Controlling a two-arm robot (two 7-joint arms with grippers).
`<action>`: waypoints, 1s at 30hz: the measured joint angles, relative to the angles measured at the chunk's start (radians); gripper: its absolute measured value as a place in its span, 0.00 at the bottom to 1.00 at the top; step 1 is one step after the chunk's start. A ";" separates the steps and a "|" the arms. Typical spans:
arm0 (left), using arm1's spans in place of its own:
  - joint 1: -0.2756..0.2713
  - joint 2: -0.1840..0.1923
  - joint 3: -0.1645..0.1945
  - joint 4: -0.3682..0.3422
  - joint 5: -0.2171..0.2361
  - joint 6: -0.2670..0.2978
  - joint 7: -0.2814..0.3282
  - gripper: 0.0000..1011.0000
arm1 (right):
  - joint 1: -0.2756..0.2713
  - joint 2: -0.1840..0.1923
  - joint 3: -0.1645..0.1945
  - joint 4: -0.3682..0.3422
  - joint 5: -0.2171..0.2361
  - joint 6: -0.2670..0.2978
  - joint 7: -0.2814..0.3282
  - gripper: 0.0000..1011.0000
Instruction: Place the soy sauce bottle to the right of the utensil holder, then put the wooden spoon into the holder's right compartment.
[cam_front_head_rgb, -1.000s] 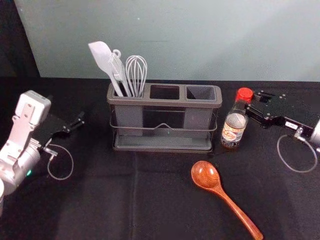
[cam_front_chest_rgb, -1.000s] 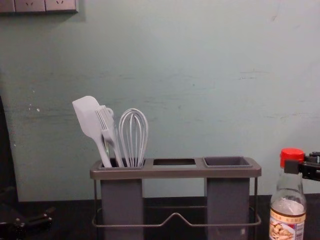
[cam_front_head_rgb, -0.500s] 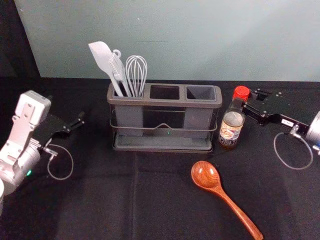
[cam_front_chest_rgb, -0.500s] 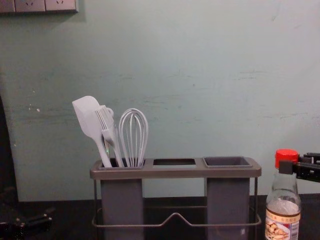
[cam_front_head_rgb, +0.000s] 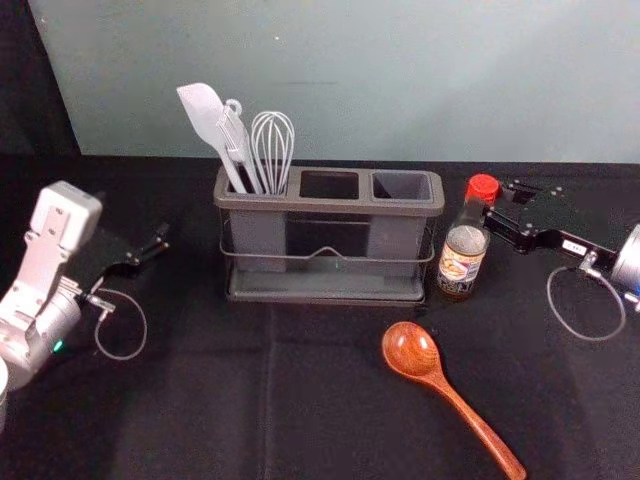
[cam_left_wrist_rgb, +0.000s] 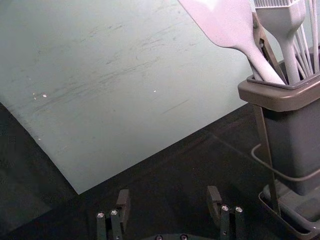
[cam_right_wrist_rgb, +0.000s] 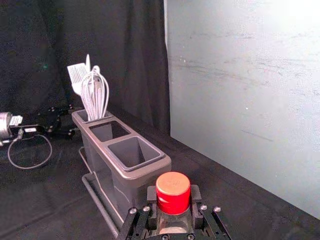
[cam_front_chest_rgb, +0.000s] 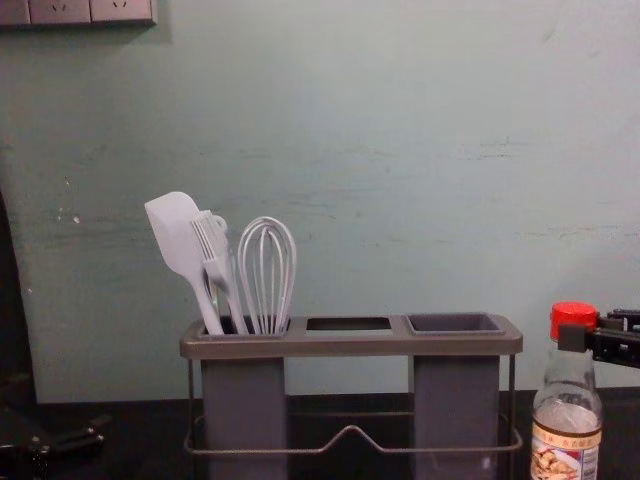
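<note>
The soy sauce bottle (cam_front_head_rgb: 463, 250) stands upright just right of the utensil holder (cam_front_head_rgb: 330, 206), a narrow gap between them. My right gripper (cam_front_head_rgb: 490, 213) is shut on the bottle's neck; in the right wrist view the gripper (cam_right_wrist_rgb: 173, 197) has a finger on each side, below the red cap (cam_right_wrist_rgb: 173, 187). The wooden spoon (cam_front_head_rgb: 410, 350) lies on the table in front of the holder's right part, bowl toward the holder. The right compartment (cam_front_head_rgb: 402, 186) is empty. My left gripper (cam_front_head_rgb: 162, 240) hangs left of the holder; in its wrist view the gripper (cam_left_wrist_rgb: 167, 202) is open, holding nothing.
A white spatula (cam_front_head_rgb: 205, 115), a brush and a whisk (cam_front_head_rgb: 272, 145) stand in the holder's left compartment and rise above its rim. A pale wall (cam_front_head_rgb: 350, 80) stands behind the black-covered table (cam_front_head_rgb: 200, 400).
My right gripper has carried the bottle a little left, toward the holder, and then slightly down. The left gripper, the spoon and the holder have stayed in place.
</note>
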 joint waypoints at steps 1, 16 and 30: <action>0.000 0.000 0.000 0.000 0.000 0.000 0.000 0.99 | 0.000 0.000 0.000 0.000 0.000 0.000 0.000 0.38; 0.000 0.000 0.000 0.000 0.000 0.000 0.000 0.99 | -0.001 0.001 0.001 -0.002 0.000 -0.001 -0.002 0.80; 0.000 0.000 0.000 0.000 0.000 0.000 0.000 0.99 | -0.001 0.001 0.001 -0.003 0.000 -0.001 -0.002 0.99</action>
